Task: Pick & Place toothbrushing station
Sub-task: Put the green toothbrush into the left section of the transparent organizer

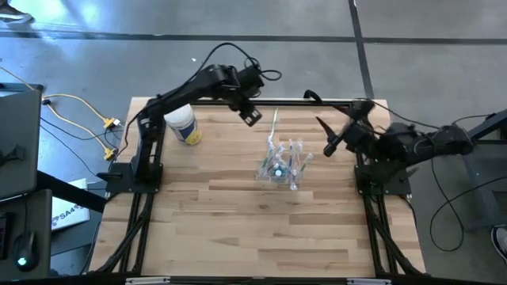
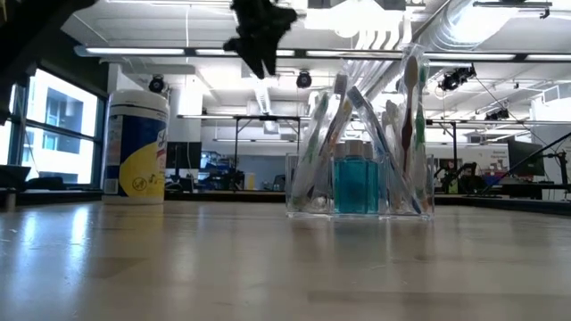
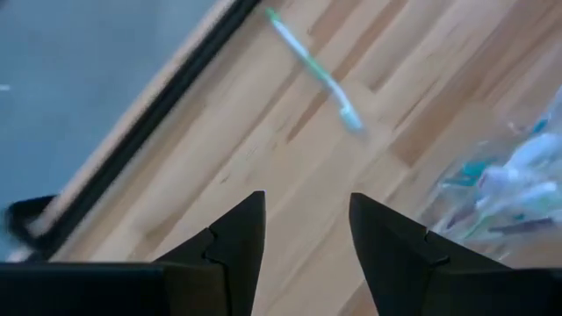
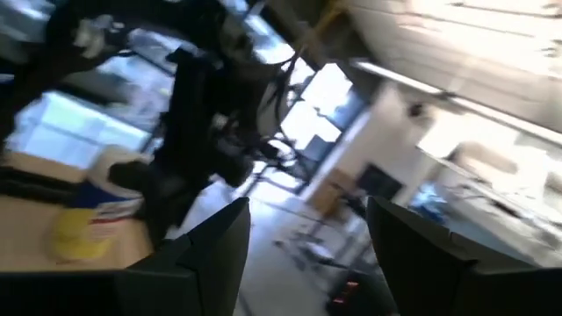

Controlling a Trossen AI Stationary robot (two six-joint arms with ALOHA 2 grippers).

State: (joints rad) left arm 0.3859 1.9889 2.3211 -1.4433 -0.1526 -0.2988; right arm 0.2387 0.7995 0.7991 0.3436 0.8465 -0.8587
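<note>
- The left gripper [image 1: 252, 115] hangs above the far part of the surface [image 1: 238, 229], fingers [image 3: 235, 237] spread apart and holding nothing; its own view looks down on bare wood between them.
- Just beyond it, a loose toothbrush [image 3: 314, 70] lies flat on the wood near the far edge, apart from the holder.
- The toothbrushing station [image 1: 281, 165] stands upright near the middle of the surface, a clear box packed with brushes and a small blue bottle [image 2: 357, 183], which sits low in its centre.
- Judgement: the step in hand is the approach. The gripper should travel toward the holder, come down over its clear walls, and close on the box itself rather than on the brush handles, which lean outward and would slip.
- Keeping the holder level during the lift matters, since the tall brushes could tip out.
- The white tub [image 1: 182, 124] stands well clear on the left side, no obstacle.
- The right gripper [image 1: 326, 136] is moving, raised at the right edge, fingers apart and empty.
</note>
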